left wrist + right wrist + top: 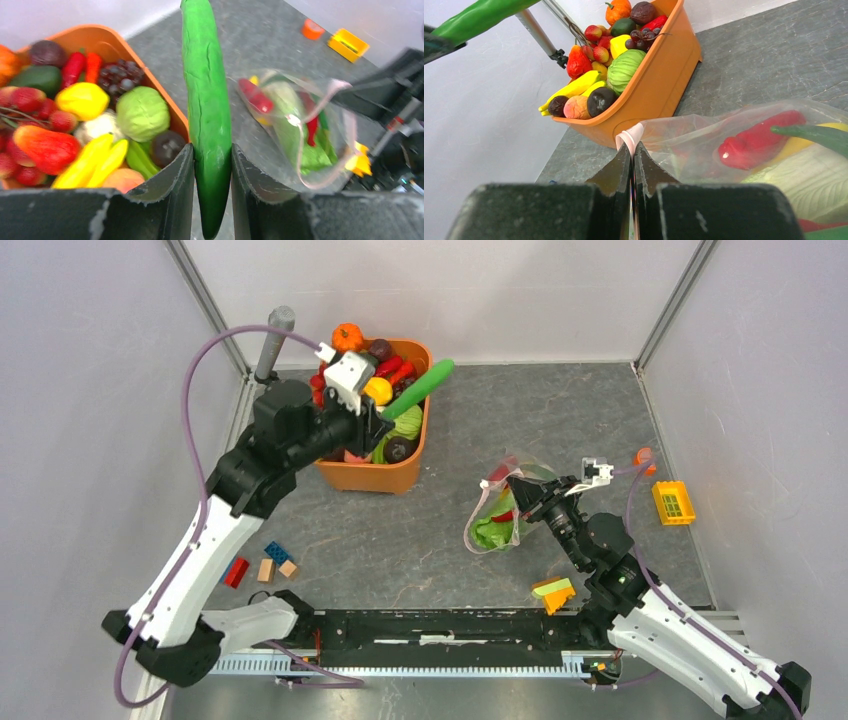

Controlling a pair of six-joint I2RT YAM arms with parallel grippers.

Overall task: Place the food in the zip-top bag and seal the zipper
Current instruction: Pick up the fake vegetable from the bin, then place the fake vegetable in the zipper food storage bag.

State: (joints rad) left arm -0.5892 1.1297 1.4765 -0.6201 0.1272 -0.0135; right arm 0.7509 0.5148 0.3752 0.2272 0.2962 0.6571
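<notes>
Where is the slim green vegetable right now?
The slim green vegetable is back-left in the top view, clamped in the left gripper over the right rim of the orange tub, left of the zip-top bag.

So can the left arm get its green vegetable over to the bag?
Probably yes: nothing stands between the green vegetable in the left gripper and the zip-top bag, and the right gripper holds its zipper.
</notes>
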